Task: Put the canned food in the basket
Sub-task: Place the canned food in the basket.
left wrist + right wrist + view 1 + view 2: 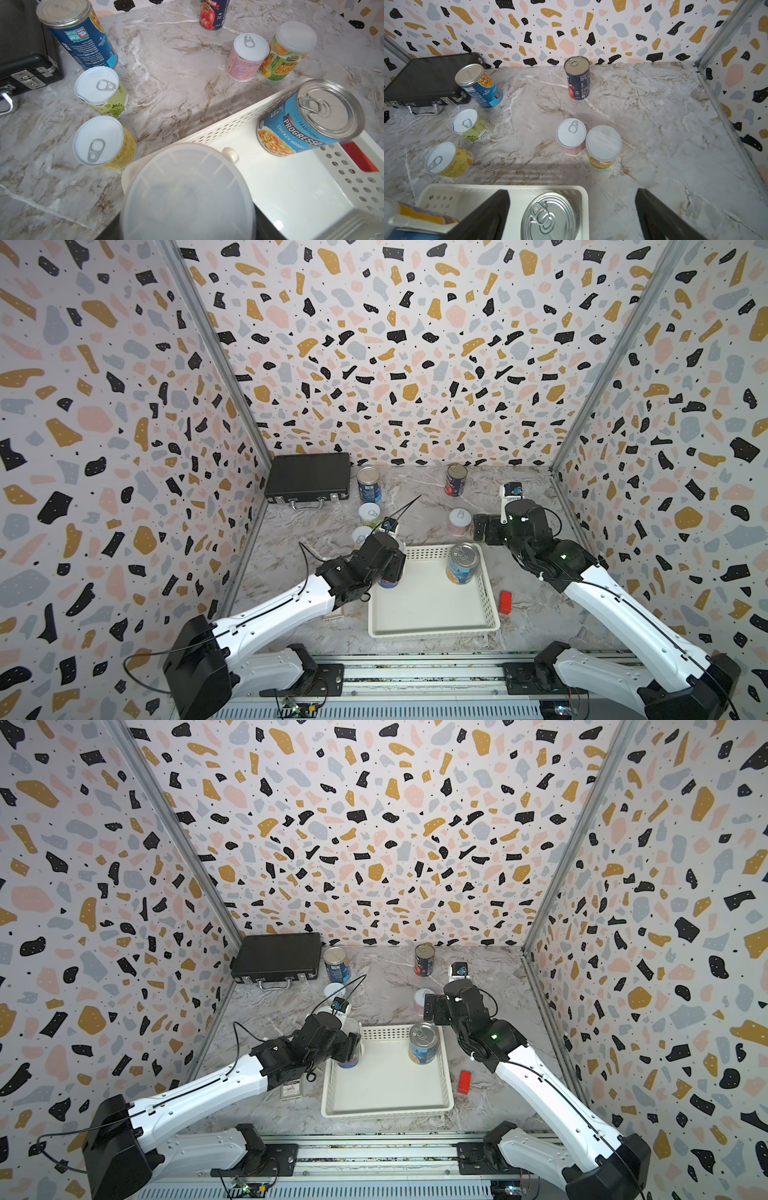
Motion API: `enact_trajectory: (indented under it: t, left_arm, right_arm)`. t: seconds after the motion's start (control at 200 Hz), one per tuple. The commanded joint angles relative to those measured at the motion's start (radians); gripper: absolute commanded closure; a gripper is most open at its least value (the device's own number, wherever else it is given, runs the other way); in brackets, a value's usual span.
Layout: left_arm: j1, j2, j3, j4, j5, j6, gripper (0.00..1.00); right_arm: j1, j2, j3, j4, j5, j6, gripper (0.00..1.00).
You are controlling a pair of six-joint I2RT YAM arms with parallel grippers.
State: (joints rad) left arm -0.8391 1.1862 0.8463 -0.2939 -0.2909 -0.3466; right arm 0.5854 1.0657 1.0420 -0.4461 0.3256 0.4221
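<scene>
My left gripper [392, 572] is shut on a can with a translucent plastic lid [187, 193], held over the back left corner of the white basket [434, 632]; the lid hides the jaws in the left wrist view. A blue soup can [462, 563] stands in the basket's back right corner. On the marble stand a blue can [368, 484], a tomato can [456, 481], a green one [369, 514], a yellow one [360, 536], a pink one [460, 521] and an orange-labelled one [603, 147]. My right gripper [572, 192] hangs open above the basket's back right corner.
A black briefcase [307, 477] lies at the back left against the wall. A small red block [505, 601] sits right of the basket. A flat printed card box [291, 1090] lies under my left arm. Patterned walls enclose three sides.
</scene>
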Motion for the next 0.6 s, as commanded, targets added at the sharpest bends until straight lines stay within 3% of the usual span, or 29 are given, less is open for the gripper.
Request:
enact_trajectory:
  t: [0.0,0.215,0.596]
  left_arm:
    - [-0.003,-0.026,-0.005,0.268,-0.055,0.051,0.87]
    - [-0.003,0.021,-0.051,0.374,-0.031,0.092,0.84]
    - [-0.003,0.089,-0.056,0.392,-0.145,0.137,0.83]
  right_arm:
    - [-0.009,-0.019,0.038,-0.008,-0.028,0.012,0.00]
    - [-0.016,-0.013,0.027,-0.004,-0.028,0.015,0.00]
    - [-0.017,-0.009,0.023,0.001,-0.048,0.021,0.00]
